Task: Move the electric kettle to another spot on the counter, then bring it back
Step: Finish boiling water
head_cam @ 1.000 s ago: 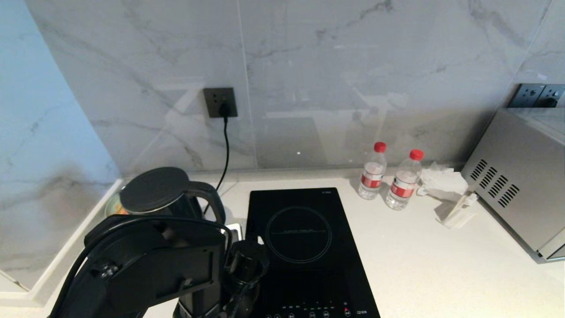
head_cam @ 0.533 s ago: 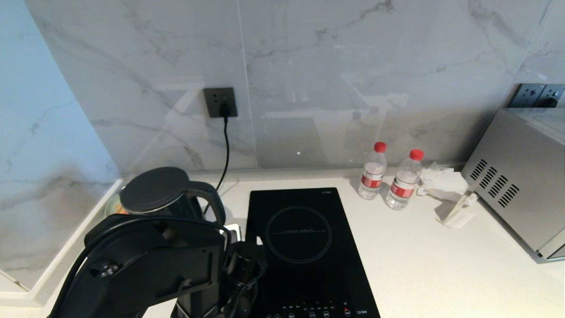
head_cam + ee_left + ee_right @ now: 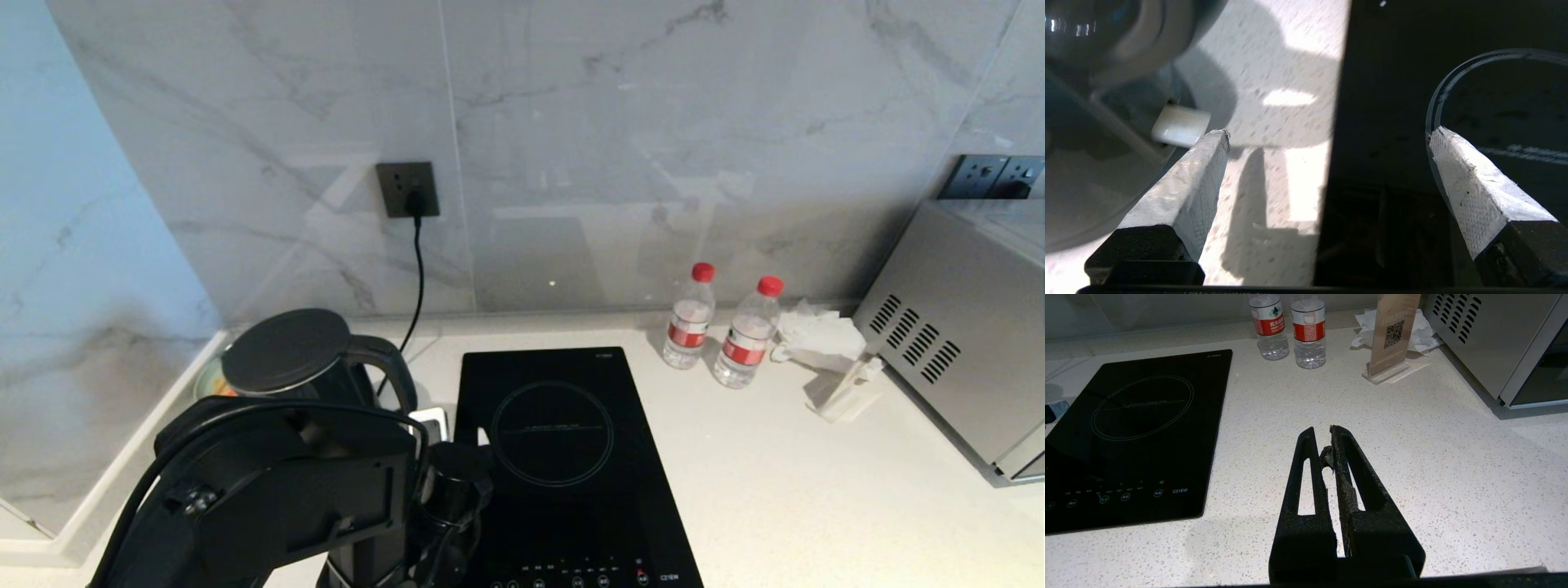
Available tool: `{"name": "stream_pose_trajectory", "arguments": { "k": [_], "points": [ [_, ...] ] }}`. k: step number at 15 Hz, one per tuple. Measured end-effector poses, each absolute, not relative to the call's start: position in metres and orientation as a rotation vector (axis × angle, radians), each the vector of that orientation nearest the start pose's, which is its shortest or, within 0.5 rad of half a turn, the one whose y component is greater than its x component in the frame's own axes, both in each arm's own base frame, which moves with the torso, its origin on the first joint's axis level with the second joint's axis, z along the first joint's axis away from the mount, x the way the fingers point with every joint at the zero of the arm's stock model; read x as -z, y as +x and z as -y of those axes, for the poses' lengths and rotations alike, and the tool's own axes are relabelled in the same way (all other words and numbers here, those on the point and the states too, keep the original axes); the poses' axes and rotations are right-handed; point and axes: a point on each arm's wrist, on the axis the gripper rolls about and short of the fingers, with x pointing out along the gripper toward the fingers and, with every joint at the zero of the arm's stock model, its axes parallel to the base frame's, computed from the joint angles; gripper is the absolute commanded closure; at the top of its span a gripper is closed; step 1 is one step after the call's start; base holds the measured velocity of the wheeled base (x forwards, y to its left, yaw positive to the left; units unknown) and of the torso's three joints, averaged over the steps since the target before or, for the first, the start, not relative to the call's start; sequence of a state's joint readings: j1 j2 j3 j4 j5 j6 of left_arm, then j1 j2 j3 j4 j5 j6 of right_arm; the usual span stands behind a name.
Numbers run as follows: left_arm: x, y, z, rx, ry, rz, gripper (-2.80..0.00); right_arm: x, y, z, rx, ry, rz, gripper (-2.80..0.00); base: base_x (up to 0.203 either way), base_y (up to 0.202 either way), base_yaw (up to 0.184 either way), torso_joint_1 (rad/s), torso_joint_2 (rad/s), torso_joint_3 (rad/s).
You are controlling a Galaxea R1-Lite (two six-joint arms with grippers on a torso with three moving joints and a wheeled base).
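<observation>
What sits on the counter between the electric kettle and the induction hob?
In the head view, a small white-edged object, mostly hidden by the left arm, lies between the electric kettle and the hob; its identity is unclear. Otherwise counter shows.

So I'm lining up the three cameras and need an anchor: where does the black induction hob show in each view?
Head view: the induction hob lies centre-low on the counter, right of the electric kettle.
Left wrist view: its glass fills the right half, between and behind the open left gripper.
Right wrist view: it sits at the left, away from the shut right gripper.
Shared landmark: the hob's ring marking.
</observation>
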State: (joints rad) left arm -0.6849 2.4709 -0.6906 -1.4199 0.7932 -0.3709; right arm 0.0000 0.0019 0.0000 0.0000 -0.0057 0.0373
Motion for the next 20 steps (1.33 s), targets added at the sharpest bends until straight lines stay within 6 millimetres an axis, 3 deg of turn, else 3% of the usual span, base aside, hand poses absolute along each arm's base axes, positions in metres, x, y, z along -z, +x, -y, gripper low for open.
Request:
{"name": "stream_pose_trajectory", "arguments": {
  "k": [6,14,20],
  "points": [
    [0.035,0.292,0.217,-0.151,-0.119,-0.234,-2.8,-0.076,-0.023,0.0,0.006,0.037,-0.002,0.0,0.0,0.0,0.0,0.0,0.0,0.0],
    [0.054,0.291,0.198,-0.19,-0.034,-0.256,-2.8,-0.076,-0.023,0.0,0.005,0.037,-0.002,0.0,0.0,0.0,0.0,0.0,0.0,0.0],
    [0.059,0.293,0.197,-0.208,-0.025,-0.258,-2.8,-0.076,-0.023,0.0,0.006,0.037,-0.002,0.0,0.0,0.0,0.0,0.0,0.0,0.0]
  ]
}}
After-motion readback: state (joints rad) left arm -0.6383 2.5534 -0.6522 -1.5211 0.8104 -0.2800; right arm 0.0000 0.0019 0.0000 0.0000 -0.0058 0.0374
